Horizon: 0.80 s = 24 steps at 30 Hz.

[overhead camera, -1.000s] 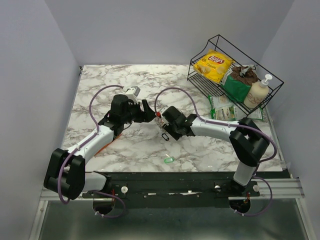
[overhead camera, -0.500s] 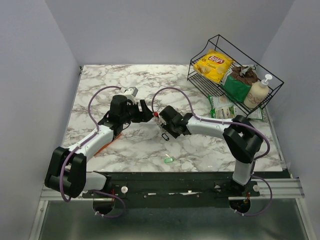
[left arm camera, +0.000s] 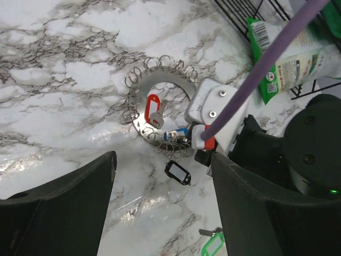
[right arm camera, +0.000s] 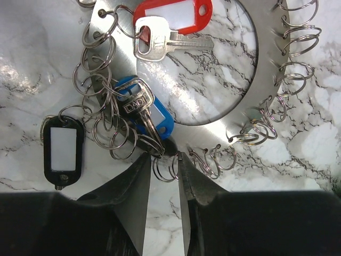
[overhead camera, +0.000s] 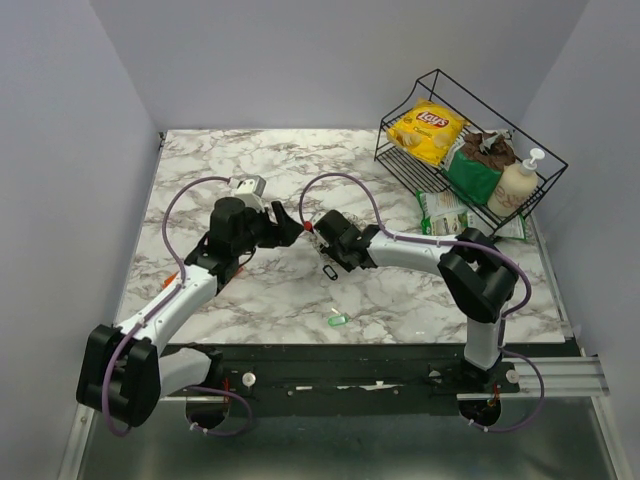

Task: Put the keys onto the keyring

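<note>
The keyring is a flat silvery loop edged with many small split rings; it also shows in the left wrist view. A red-headed key, a blue-headed key and a black tag hang on it. My right gripper is nearly closed around one small split ring at the loop's near edge. A green-headed key lies loose on the table nearer the arm bases, also seen in the left wrist view. My left gripper is wide open and empty, hovering just left of the keyring.
A black wire basket at the back right holds a yellow chip bag, a green bag and a soap bottle. A green packet lies on the table beside it. Something orange shows under the left arm.
The left arm has swung left and its gripper has drawn back a little from the keyring. The right gripper has shifted slightly away from the bases, staying at the keyring.
</note>
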{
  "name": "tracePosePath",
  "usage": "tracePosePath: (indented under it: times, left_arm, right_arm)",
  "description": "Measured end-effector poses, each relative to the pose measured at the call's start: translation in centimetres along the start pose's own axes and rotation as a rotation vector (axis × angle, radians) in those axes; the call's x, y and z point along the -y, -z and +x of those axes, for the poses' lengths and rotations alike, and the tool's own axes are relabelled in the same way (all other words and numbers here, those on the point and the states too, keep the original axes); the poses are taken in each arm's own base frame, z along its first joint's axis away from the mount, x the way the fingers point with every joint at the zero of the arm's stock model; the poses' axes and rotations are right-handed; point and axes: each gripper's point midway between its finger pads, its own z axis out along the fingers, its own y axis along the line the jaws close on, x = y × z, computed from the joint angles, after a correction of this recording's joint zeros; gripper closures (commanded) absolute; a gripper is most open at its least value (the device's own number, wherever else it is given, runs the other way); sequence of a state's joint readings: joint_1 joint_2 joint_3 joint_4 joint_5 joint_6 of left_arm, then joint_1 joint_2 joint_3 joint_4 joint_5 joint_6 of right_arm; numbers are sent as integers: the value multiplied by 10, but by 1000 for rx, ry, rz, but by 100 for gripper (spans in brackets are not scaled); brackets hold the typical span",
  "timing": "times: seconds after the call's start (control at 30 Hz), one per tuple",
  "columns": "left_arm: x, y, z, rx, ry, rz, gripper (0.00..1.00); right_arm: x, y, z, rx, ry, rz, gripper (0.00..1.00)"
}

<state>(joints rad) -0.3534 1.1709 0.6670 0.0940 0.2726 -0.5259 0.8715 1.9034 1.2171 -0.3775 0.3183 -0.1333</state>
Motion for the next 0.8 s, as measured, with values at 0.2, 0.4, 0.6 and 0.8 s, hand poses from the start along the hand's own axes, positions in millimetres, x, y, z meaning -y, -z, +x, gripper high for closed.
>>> tracePosePath:
  times: [0.2,0.4,0.6,0.8]
  left_arm:
    - [7,13,-19,81,-12,14,20]
    - [1,17,-21,101,4,-5,19]
    - [-3,17,-20,103,14,-14,19]
    - [-3,16,-20,106,15,-12,19]
  right_arm:
    - [0,0,-1,2,2,0,64]
    - [-2,1,0,4,10,-11,61]
    - [-5,5,3,6,25,-36,59]
    - [-6,6,6,2,30,-41,59]
